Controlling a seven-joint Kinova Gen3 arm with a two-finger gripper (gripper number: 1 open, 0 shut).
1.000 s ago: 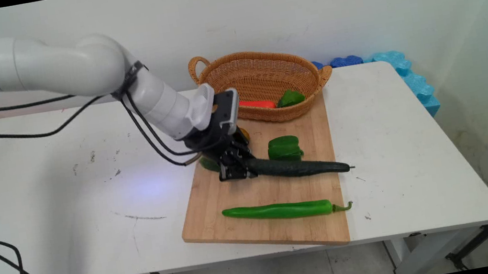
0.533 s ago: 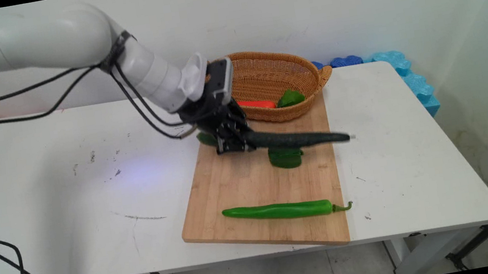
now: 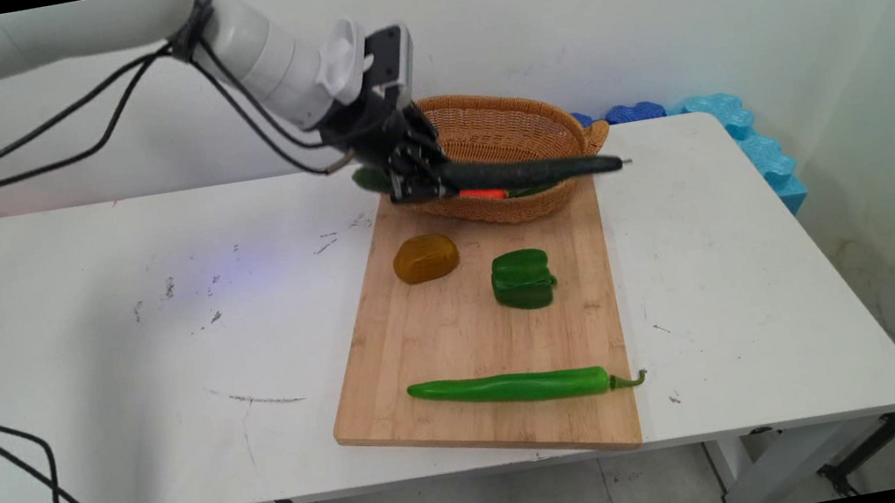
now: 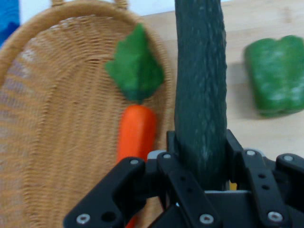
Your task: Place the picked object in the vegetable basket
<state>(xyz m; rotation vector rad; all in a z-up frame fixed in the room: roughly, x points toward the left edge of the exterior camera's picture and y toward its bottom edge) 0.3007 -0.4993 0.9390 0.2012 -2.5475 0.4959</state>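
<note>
Up off the cutting board (image 3: 462, 347) the cucumber (image 3: 529, 173) has come since a moment ago, and the gripper (image 3: 413, 186) now carries it level over the front rim of the basket (image 3: 482, 126). Its fingers pinch the cucumber's thick end. A carrot (image 4: 137, 135) with its green top lies inside the basket. Left on the board are a brown lump (image 3: 425, 256), a green bell pepper (image 3: 523, 278) and a long green chili (image 3: 521, 386). The cucumber is lifted but not set down anywhere.
</note>
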